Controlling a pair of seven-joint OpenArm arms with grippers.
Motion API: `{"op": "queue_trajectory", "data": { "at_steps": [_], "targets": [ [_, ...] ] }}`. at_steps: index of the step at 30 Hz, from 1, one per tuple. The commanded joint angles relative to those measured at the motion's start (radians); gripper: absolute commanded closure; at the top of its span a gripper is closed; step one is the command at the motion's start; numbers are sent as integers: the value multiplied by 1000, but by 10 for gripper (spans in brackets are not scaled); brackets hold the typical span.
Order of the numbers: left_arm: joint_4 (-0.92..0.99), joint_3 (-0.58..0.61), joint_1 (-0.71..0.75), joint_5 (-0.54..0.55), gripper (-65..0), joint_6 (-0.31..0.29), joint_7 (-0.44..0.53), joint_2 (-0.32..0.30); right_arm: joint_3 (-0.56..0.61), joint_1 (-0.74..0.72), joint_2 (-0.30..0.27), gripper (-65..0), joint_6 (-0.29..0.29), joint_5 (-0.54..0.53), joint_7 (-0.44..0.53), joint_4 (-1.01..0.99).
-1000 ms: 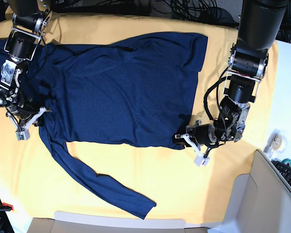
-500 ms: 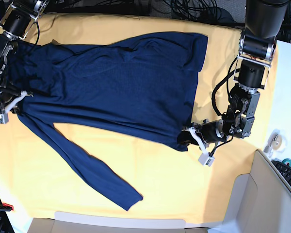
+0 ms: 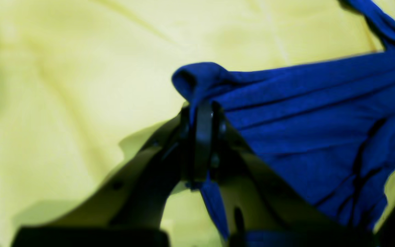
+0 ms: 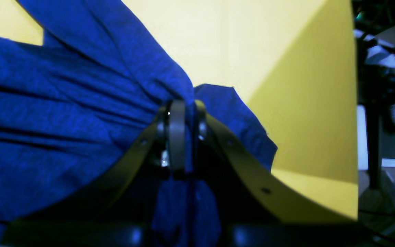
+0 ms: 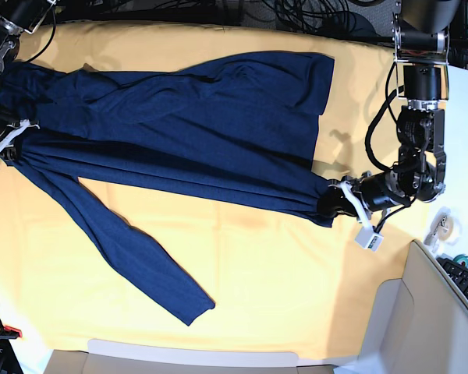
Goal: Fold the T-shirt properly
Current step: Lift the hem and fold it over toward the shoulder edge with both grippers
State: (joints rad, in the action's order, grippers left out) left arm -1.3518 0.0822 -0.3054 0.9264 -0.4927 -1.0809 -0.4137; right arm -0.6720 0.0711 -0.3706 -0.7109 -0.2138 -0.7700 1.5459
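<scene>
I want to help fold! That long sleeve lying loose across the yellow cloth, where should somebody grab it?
Probably at the cuff end of the loose sleeve of the dark navy-blue long-sleeved knit shirt, coming from above, from the near edge of the yellow-orange cloth. That tip lies flat, away from the body, so lifting there should carry the whole sleeve over. Both end effectors already grip the shirt.

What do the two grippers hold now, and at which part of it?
Both hold the dark navy-blue long-sleeved knit T-shirt. The left gripper pinches a bottom hem corner; the right gripper pinches bunched fabric at the shoulder end.
</scene>
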Motion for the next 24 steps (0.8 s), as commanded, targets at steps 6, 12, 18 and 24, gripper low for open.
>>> {"op": "queue_trajectory", "data": {
  "at_steps": [6, 12, 18, 24],
  "targets": [
    [-127, -48, 78, -2, 0, 4, -64, -20, -15, 29, -18, 0, 13, 9, 14, 26],
    [-139, -48, 154, -8, 0, 4, -83, -20, -10, 29, -18, 0, 13, 11, 13, 23],
    [-139, -48, 179, -74, 0, 4, -84, -18, -10, 19, -18, 0, 13, 11, -61, 24],
    [-139, -42, 194, -143, -4, 4, -84, -17, -10, 8, -18, 0, 13, 12, -84, 21]
  ]
}}
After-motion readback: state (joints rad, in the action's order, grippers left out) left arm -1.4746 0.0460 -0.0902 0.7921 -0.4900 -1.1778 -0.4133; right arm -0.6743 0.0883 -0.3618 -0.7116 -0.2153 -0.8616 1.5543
